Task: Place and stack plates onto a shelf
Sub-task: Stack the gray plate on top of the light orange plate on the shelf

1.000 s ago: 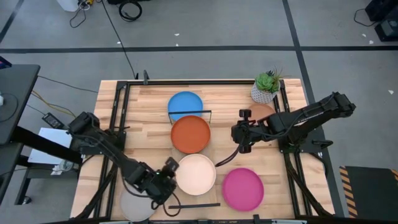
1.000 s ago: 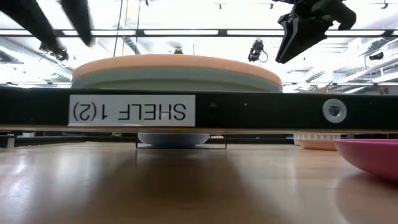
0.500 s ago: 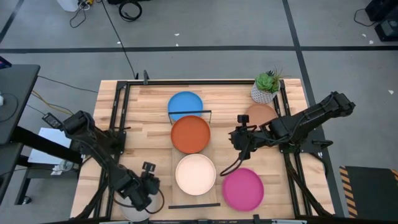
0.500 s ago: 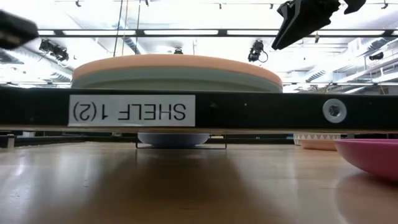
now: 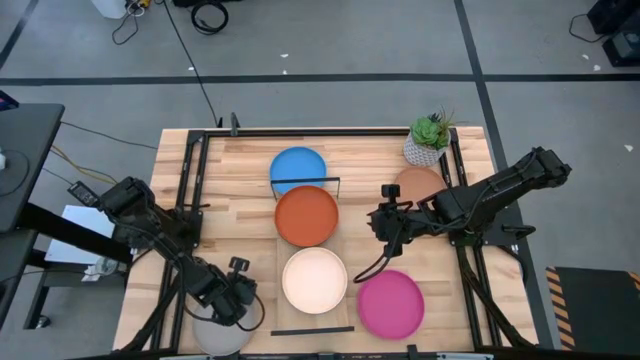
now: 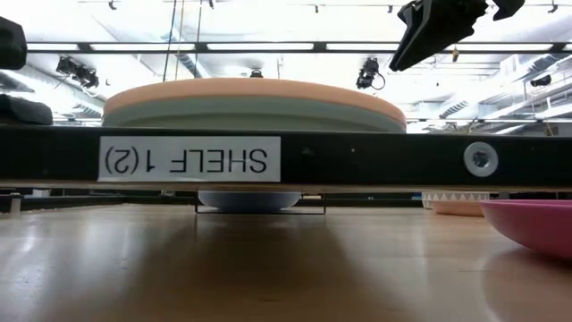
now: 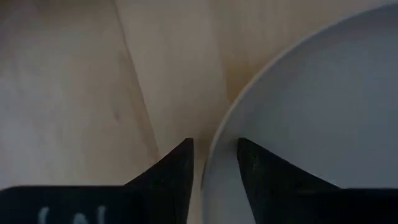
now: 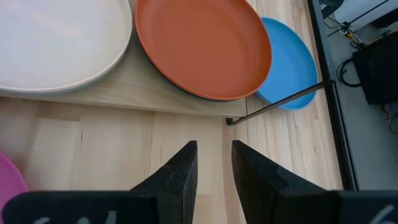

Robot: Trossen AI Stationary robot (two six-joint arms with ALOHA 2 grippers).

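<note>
The table [image 5: 240, 170] is filling the middle of the frame. A blue plate [image 5: 297, 168] is lying upper centre, with an orange plate [image 5: 306, 215] and a cream plate [image 5: 314, 280] sitting below it on the shelf [image 5: 345, 255]. A magenta plate [image 5: 390, 303] is resting lower right, a tan plate [image 5: 420, 182] beside the potted plant [image 5: 428, 140]. The left gripper [image 5: 236, 300] is hovering over the grey plate [image 5: 215, 338] at the bottom edge. The right gripper [image 5: 388, 225] is hanging right of the orange plate.

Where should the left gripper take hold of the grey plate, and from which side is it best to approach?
Probably at the rim. The grey plate lies flat on the table, so only its thin raised edge offers a grip. The left gripper is open with one finger on either side of that rim, coming from above at the plate's outer edge. Closing there, one finger inside and one outside, seems best.
</note>
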